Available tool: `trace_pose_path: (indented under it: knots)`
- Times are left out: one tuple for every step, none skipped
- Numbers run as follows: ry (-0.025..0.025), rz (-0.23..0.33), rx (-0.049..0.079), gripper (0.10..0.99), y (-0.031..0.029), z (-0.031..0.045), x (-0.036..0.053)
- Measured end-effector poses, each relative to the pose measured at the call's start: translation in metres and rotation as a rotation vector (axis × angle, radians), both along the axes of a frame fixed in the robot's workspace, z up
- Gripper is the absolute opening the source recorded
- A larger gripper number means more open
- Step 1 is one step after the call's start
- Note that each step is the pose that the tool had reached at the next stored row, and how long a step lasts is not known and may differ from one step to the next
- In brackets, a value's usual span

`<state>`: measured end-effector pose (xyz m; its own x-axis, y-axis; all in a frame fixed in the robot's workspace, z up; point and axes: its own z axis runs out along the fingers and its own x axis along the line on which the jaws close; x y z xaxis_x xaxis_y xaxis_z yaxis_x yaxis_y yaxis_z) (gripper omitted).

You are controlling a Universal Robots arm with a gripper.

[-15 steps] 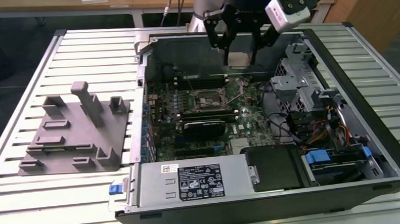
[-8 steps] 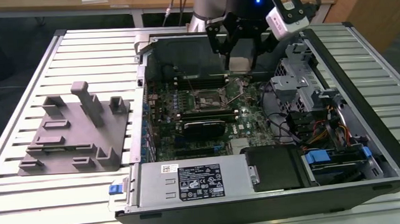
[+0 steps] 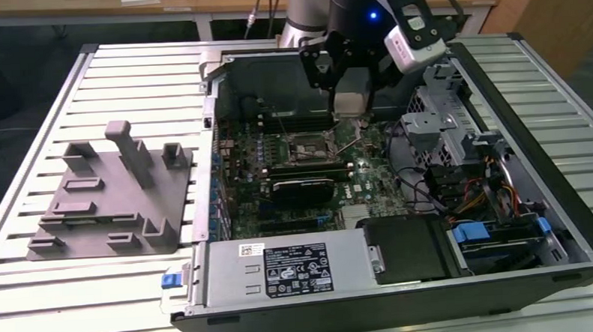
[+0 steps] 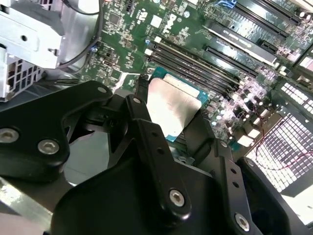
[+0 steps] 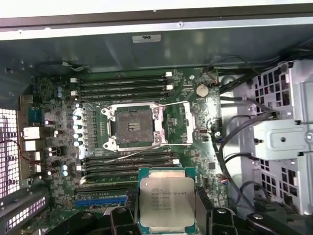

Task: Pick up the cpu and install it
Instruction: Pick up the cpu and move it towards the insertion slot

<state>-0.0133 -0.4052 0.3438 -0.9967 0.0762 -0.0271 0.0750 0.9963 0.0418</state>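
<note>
My gripper (image 5: pixel 168 216) is shut on the cpu (image 5: pixel 167 200), a thin square chip with a pale silver top on a green carrier board. Its black fingers (image 5: pixel 122 216) press on two opposite edges of the chip. In the second wrist view the cpu (image 4: pixel 172 105) shows between the fingers (image 4: pixel 142 110), hanging above the motherboard. The socket frame (image 5: pixel 134 128) is empty, with its lid and wire lever swung up, and the chip is apart from it, over the memory slots. In the exterior view the gripper (image 3: pixel 351 107) hangs over the open computer case, well above the motherboard.
A grey plastic fixture (image 3: pixel 112 196) stands on the slatted table (image 3: pixel 42 297) at the exterior view's left. Inside the case are the metal drive cage (image 3: pixel 445 126), loose cables (image 5: pixel 234 142), the power supply (image 3: pixel 281 270) and black memory slots (image 5: pixel 122 85) on both sides of the socket.
</note>
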Motion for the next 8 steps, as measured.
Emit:
trace_pose_path:
  knots:
    - [0.0, 0.0, 0.0, 0.541, 0.0001, -0.0018, -0.0014]
    - [0.0, 0.0, 0.0, 0.541, 0.0003, -0.0036, -0.0027]
    - [0.0, 0.0, 0.0, 0.541, 0.0004, -0.0054, -0.004]
    - [0.0, 0.0, 0.0, 0.541, 0.0006, -0.0072, -0.0052]
    - [0.0, 0.0, 0.0, 0.541, 0.0007, -0.009, -0.0063]
    - [0.0, 0.0, 0.0, 0.541, 0.0009, -0.0109, -0.0073]
    - [0.0, 0.0, -0.001, 0.541, 0.001, -0.0127, -0.0082]
    - [0.0, 0.0, -0.001, 0.541, 0.0012, -0.0145, -0.009]
